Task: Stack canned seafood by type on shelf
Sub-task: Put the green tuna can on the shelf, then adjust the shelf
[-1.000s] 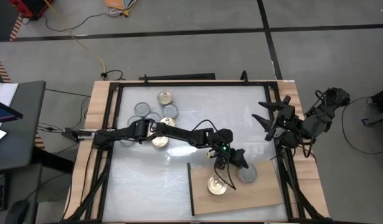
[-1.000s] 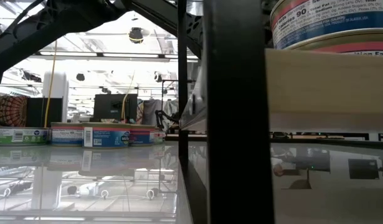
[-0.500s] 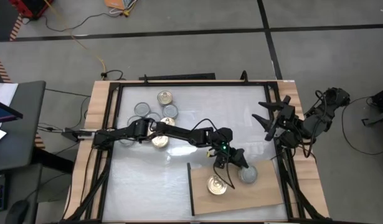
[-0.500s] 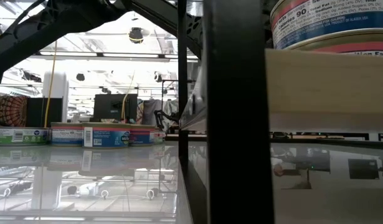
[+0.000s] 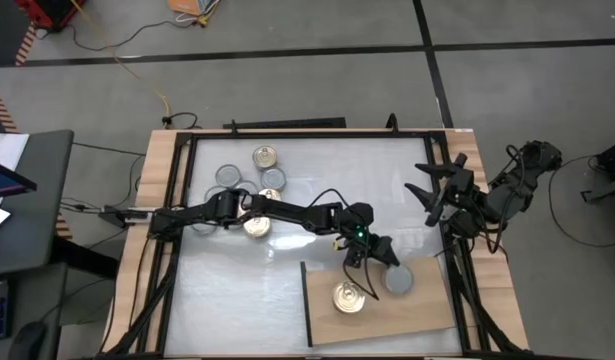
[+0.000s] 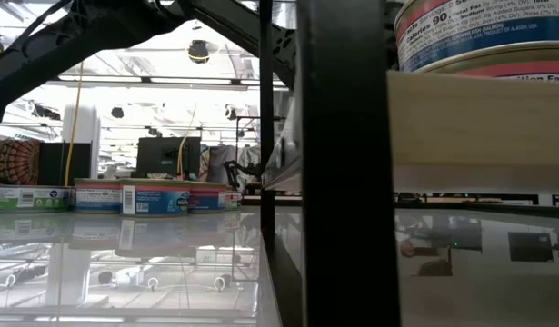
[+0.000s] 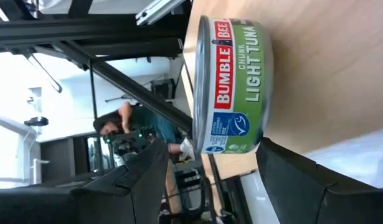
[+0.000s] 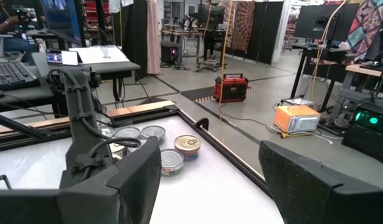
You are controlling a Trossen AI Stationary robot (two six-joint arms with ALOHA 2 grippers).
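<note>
**Left arm at shelf, right arm parked**

High view: the left gripper (image 5: pixel 372 262) sits at the shelf (image 5: pixel 427 315) edge, just beside a grey-lidded tin (image 5: pixel 397 281). A gold-lidded tin (image 5: pixel 348 297) stands on the shelf nearby. Remaining tins (image 5: pixel 249 180) cluster at the far left of the table. The right gripper (image 5: pixel 427 193) rests at the right rail.

Left wrist view only: the tin's label reads Bumble Bee chunk light tuna (image 7: pixel 236 87); it stands on the wood ahead of the spread fingers (image 7: pixel 303 177), untouched.

Right wrist view: fingers (image 8: pixel 132 174) spread, holding nothing
</note>
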